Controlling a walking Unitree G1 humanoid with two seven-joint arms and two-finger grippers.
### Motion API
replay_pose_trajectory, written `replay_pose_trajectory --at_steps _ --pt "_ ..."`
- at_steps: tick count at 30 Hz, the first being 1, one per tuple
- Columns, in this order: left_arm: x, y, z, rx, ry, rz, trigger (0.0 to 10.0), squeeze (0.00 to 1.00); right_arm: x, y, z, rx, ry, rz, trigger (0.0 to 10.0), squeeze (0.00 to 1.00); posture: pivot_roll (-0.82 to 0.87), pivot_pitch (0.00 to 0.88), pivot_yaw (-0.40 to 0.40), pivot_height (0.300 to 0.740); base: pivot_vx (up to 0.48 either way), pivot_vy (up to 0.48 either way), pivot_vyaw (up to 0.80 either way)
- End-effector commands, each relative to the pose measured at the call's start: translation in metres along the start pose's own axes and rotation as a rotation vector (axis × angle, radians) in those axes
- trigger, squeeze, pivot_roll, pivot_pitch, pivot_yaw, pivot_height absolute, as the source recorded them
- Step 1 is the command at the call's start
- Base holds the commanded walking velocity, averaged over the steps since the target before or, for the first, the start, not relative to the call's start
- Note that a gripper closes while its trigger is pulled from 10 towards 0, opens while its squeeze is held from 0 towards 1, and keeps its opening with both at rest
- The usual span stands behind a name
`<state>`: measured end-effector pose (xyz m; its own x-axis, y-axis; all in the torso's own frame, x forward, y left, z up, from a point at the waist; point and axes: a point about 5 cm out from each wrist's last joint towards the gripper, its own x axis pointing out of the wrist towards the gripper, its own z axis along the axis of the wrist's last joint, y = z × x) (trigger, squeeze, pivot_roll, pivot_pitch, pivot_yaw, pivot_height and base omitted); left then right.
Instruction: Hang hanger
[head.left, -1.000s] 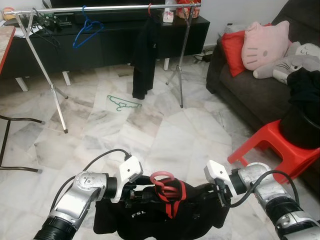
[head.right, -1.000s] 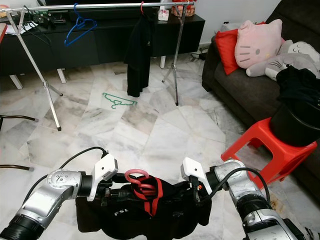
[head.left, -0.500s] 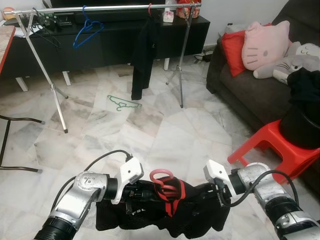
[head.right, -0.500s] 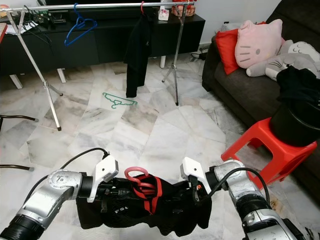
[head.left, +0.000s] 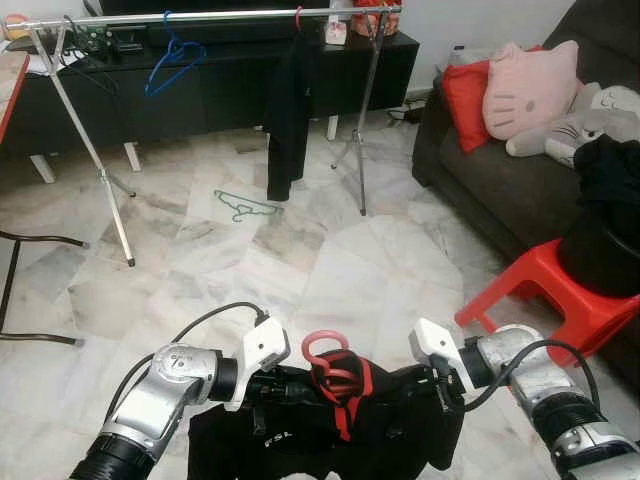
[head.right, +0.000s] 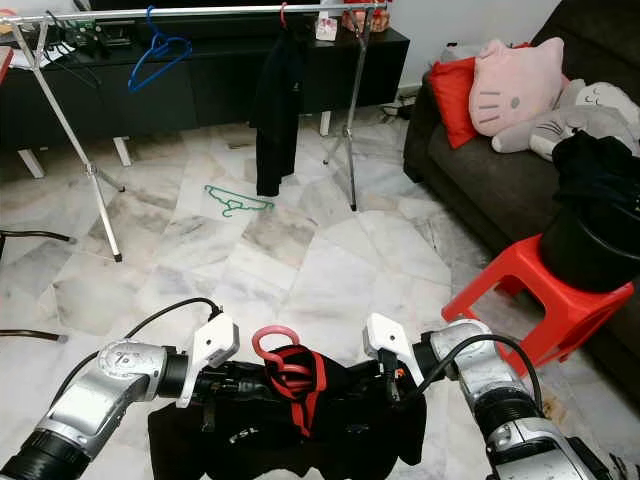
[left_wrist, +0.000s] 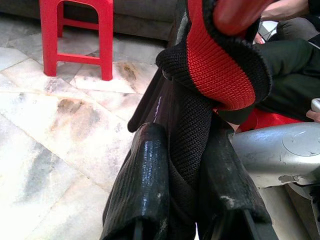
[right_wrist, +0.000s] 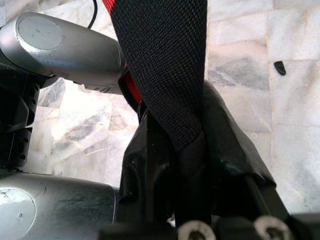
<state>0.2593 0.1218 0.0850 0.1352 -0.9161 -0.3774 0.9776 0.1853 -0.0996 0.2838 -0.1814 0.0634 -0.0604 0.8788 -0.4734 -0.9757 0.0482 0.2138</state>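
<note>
The left claw (left_wrist: 182, 200) is clamped shut on the black garment (head.left: 330, 425), its two black fingers (left_wrist: 142, 185) pinching a fold of the knit cloth just below the red-trimmed collar. The right claw (right_wrist: 185, 165) is likewise closed on the same garment, gripping a strip of black fabric between its fingers (right_wrist: 227, 150). Between the two claws, the garment hangs stretched and drooping toward the marble floor (head.left: 330, 250), and the red hanger (head.left: 328, 362) sits in its neckline, the hook rising just above the collar midway between the claws.

Ahead of both claws, well apart from them, stands the clothes rack (head.left: 215, 16), a metal rail on splayed legs. A blue hanger (head.left: 172, 62) and a dark jacket (head.left: 290, 110) hang from the rail, and a green hanger (head.left: 245, 206) lies on the floor beneath. Off to the right claw's side are a red stool (head.left: 545, 290) bearing a black bucket (head.left: 600, 255), and a dark sofa (head.left: 500, 170) with plush cushions.
</note>
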Motion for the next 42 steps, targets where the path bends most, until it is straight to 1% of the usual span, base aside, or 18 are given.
replay_pose_trajectory --at_steps 1,37,38,39,42 --pt "0.0015 0.0011 0.0048 0.004 -0.023 0.024 0.0 0.00 0.0046 -0.0020 0.0127 -0.055 -0.043 0.026 0.0 0.00 -0.04 0.047 -0.114 0.740 0.000 0.000 0.00" --pt "0.0015 0.0011 0.0049 0.004 -0.024 0.023 0.0 0.00 0.0050 -0.0020 0.0128 -0.056 -0.043 0.027 0.0 0.00 -0.04 0.047 -0.114 0.740 0.000 0.000 0.00" --pt "0.0017 0.0039 0.0034 0.010 -0.020 0.053 0.0 0.00 0.0046 -0.0014 0.0113 -0.057 -0.031 0.030 10.0 0.00 -0.04 0.054 -0.118 0.740 0.000 0.000 0.00" --pt "0.0018 0.0060 0.0023 0.014 -0.017 0.075 0.0 0.00 0.0042 -0.0010 0.0100 -0.056 -0.022 0.033 10.0 0.00 -0.04 0.054 -0.118 0.740 0.000 0.000 0.00" --pt "0.0018 0.0074 0.0015 0.017 -0.014 0.089 0.0 0.00 0.0040 -0.0007 0.0092 -0.056 -0.016 0.035 10.0 0.00 -0.04 0.054 -0.118 0.740 0.000 0.000 0.00"
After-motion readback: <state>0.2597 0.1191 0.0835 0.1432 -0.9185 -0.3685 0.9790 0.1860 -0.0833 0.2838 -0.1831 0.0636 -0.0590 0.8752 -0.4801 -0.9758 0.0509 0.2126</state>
